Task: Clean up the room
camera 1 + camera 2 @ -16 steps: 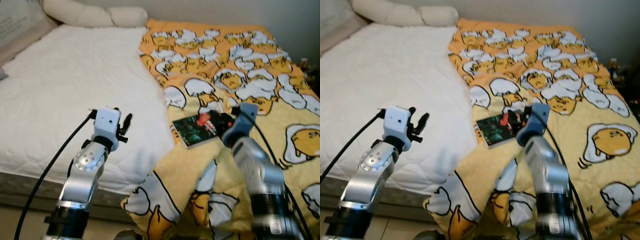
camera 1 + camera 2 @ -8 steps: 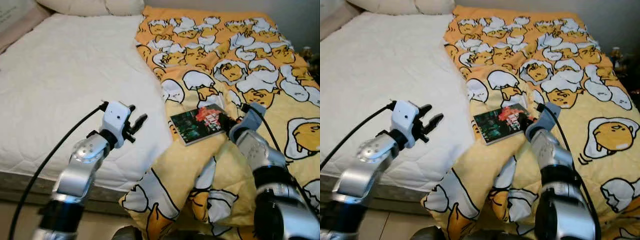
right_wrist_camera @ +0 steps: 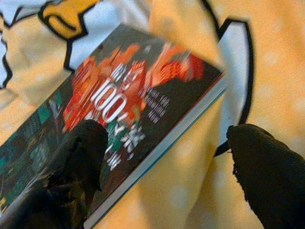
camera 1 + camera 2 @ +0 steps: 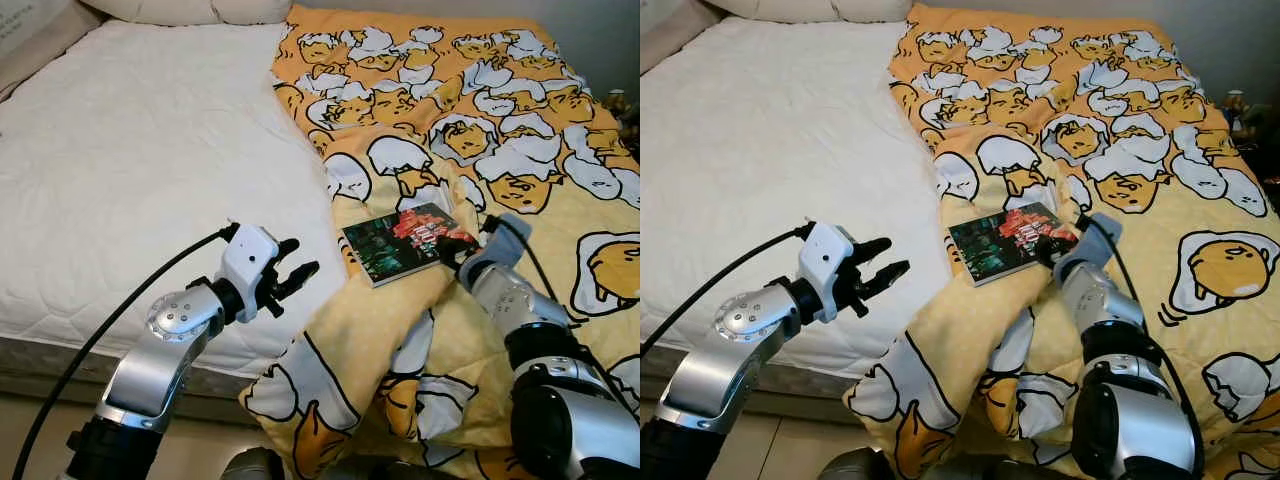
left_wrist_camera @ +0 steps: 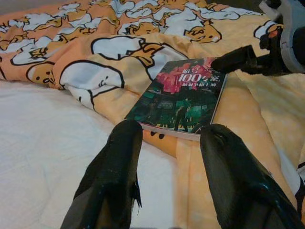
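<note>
A thin paperback book point(image 4: 405, 243) with a glossy dark cover, green at one end and red with pale lettering at the other, lies flat on a rumpled yellow blanket point(image 4: 520, 150) printed with cartoon egg figures. The blanket is soft and folded into ridges; one ridge rises just behind the book and another drops away toward the foot of the bed point(image 4: 120, 170), whose bare part is a white quilted mattress cover with a fine stitched pattern.

The right end effector point(image 3: 164, 167) is at the book's red end with its two black fingers spread apart: one finger point(image 3: 81, 157) lies over the cover, the other sits off the book's edge above the blanket, so the book's long edge runs between them. Whether the near finger actually presses on the cover is hard to tell, as the close view is blurred.

The left end effector point(image 5: 169, 157) hovers over the white mattress, fingers parted and holding nothing, with the book's green end just ahead of its tips. Open mattress lies to its outer side. Its cable point(image 4: 110, 320) loops back along the silver arm.

A pale pillow point(image 4: 190, 10) is cut off at the head of the bed.
</note>
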Controlling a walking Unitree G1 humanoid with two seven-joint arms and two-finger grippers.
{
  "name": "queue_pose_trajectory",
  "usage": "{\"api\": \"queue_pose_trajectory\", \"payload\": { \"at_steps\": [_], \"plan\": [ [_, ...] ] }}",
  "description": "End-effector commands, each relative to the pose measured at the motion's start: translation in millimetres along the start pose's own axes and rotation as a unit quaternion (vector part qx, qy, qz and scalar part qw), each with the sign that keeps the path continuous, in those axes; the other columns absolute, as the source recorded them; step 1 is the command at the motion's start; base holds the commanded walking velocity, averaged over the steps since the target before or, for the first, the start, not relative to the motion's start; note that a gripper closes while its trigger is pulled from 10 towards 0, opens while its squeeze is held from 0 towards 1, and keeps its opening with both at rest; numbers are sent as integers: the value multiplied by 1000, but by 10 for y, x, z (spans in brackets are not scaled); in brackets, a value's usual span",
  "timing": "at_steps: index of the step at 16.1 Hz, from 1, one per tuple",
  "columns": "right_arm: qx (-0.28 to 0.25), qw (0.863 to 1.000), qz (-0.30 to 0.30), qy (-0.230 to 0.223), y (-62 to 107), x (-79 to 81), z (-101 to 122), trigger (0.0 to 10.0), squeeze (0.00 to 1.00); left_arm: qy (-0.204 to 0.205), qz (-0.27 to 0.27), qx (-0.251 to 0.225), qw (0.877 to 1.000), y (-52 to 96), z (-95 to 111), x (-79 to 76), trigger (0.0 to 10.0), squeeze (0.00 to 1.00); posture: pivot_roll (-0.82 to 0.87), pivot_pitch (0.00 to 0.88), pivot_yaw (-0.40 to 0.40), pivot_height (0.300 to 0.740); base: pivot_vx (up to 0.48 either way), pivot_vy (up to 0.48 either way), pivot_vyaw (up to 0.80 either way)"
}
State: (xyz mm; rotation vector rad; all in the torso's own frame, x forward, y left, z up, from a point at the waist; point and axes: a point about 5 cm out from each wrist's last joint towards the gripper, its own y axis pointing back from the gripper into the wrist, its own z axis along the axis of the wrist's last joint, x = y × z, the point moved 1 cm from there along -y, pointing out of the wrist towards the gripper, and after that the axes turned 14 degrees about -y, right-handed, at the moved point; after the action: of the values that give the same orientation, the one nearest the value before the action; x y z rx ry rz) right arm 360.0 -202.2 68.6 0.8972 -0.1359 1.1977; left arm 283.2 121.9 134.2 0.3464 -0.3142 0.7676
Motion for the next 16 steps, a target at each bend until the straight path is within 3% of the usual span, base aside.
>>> {"api": "queue_pose_trajectory", "payload": {
  "at_steps": [1, 2, 3, 4, 5, 7, 16],
  "plan": [
    [2, 1000, 12, 4, -8, 68, -13, 10000, 271, 2, -7, -4, 1000, -8, 31, -35, 10000, 0, 93, 97, 24, 740, 0, 0, 0],
    [-6, 999, 34, -3, -4, 116, 4, 10000, 180, 3, -7, -7, 1000, -17, 46, -34, 10000, 0, 94, 97, 24, 740, 0, 0, 0],
    [-11, 999, 50, -12, 0, 154, 22, 10000, 165, 4, -7, -8, 1000, -18, 50, -33, 10000, 0, 94, 97, 24, 740, 0, 0, 0],
    [-16, 997, 75, -17, 8, 221, 49, 10000, 20, 3, -7, -8, 1000, -10, 51, -32, 10000, 0, 102, 101, 23, 740, 0, 0, 0],
    [-17, 996, 81, -16, 8, 244, 53, 10000, 0, 3, -7, -7, 1000, -6, 50, -32, 10000, 0, 104, 102, 22, 740, 0, 0, 0],
    [-17, 996, 92, -17, -5, 292, 37, 10000, 0, 3, -7, -5, 1000, 15, 49, -24, 10000, 0, 115, 113, 22, 740, 0, 0, 0],
    [-15, 997, 64, -52, -56, 184, -22, 10000, 0, 2, -10, 8, 1000, 46, 50, -2, 10000, 0, 154, 154, 27, 740, 0, 0, 0]
  ]
}}
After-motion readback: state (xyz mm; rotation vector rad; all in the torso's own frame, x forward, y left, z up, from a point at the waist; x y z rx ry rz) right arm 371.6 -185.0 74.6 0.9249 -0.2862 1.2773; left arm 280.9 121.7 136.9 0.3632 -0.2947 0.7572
